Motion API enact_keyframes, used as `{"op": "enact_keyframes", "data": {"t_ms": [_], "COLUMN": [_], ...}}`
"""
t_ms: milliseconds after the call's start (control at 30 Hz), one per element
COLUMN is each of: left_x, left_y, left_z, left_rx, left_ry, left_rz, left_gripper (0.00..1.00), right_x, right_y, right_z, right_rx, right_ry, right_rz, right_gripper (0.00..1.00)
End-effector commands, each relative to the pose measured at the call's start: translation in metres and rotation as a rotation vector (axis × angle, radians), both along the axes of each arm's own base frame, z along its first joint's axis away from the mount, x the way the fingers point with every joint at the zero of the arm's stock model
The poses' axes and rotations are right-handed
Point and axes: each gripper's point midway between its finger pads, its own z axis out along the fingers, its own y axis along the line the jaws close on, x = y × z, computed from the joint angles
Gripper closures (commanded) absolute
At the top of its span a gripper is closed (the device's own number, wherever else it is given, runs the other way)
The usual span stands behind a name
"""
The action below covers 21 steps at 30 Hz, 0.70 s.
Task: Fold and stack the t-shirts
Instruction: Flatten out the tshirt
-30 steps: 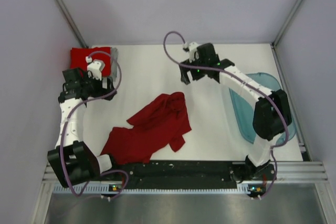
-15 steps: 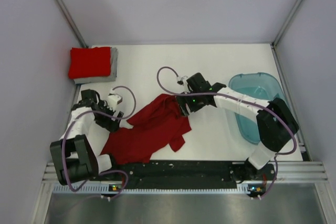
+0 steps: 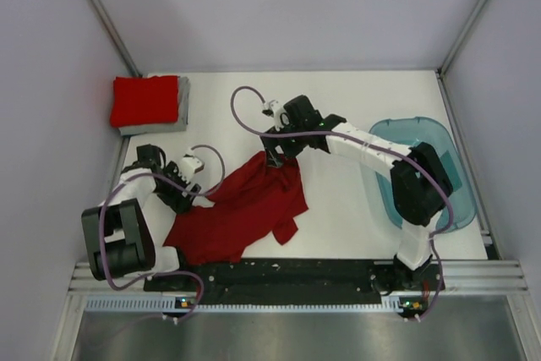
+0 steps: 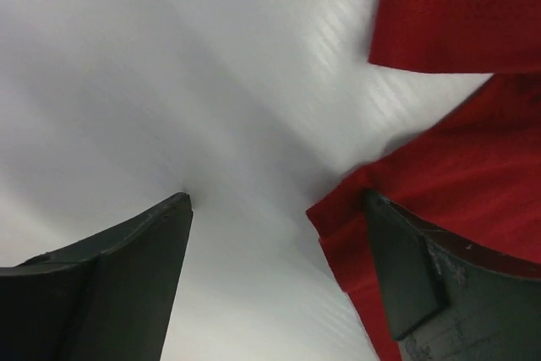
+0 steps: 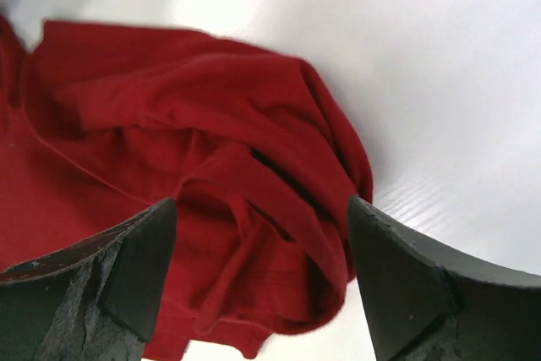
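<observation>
Dark red cloth t-shirt (image 3: 245,209) lies crumpled and unfolded on the white table (image 3: 338,107), near the front edge and between our two arms. Our left gripper (image 3: 193,194) sits low at the shirt's left edge with its jaws spread wide. In the left wrist view we see one jaw over bare table and the other over a folded corner of the red cloth, with nothing pinched. Our right gripper (image 3: 275,158) is at the shirt's bunched far end, jaws likewise spread, straddling a ridge of folds without closing on it. In the far left corner we see a brighter red folded t-shirt (image 3: 144,101) lying on a grey folded t-shirt (image 3: 183,103). A translucent teal plastic tub (image 3: 418,123) stands at the right edge, partly behind our right arm.
</observation>
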Motion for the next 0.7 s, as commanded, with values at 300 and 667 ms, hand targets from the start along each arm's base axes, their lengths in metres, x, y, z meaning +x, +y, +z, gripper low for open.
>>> {"op": "enact_keyframes", "data": {"t_ms": [300, 667], "left_x": [0.005, 0.117], "left_y": [-0.006, 0.013], "left_z": [0.012, 0.252], "left_rx": [-0.014, -0.033], "left_ry": [0.010, -0.571], "left_rz": [0.013, 0.254], "left_gripper": [1.00, 1.00], "right_x": [0.014, 0.036], "right_y": [-0.003, -0.073], "right_z": [0.010, 0.271], "right_rx": [-0.092, 0.225], "right_ry": [-0.062, -0.551], "right_rz": [0.024, -0.154], "right_gripper": [1.00, 1.00]}}
